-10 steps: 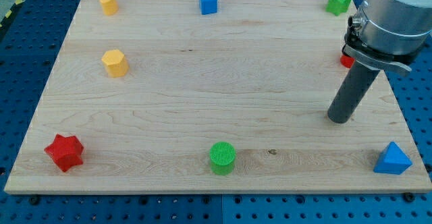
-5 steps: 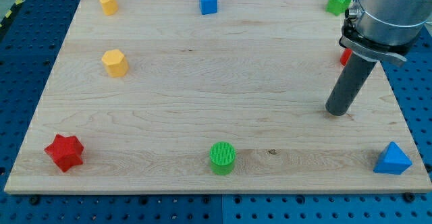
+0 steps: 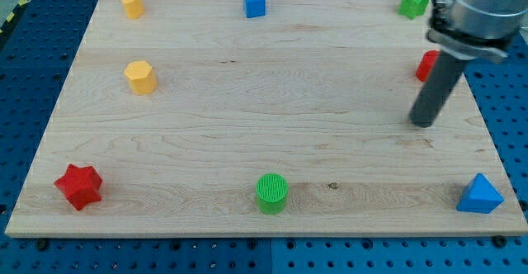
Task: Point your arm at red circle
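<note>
The red circle (image 3: 426, 64) sits near the board's right edge, partly hidden behind my dark rod. My tip (image 3: 423, 123) rests on the board just below the red circle, a short gap away. The rod slants up to the view's right toward the grey arm body at the top right corner.
A green star (image 3: 413, 2) is at the top right, a blue cube (image 3: 254, 2) at top middle, two yellow blocks (image 3: 130, 2) (image 3: 140, 77) at the upper left, a red star (image 3: 78, 186) at bottom left, a green circle (image 3: 271, 192) at bottom middle, a blue triangle (image 3: 479, 195) at bottom right.
My tip moved up the view and a little right, closing on the red circle. The arm body has moved a little up the view. No block has moved.
</note>
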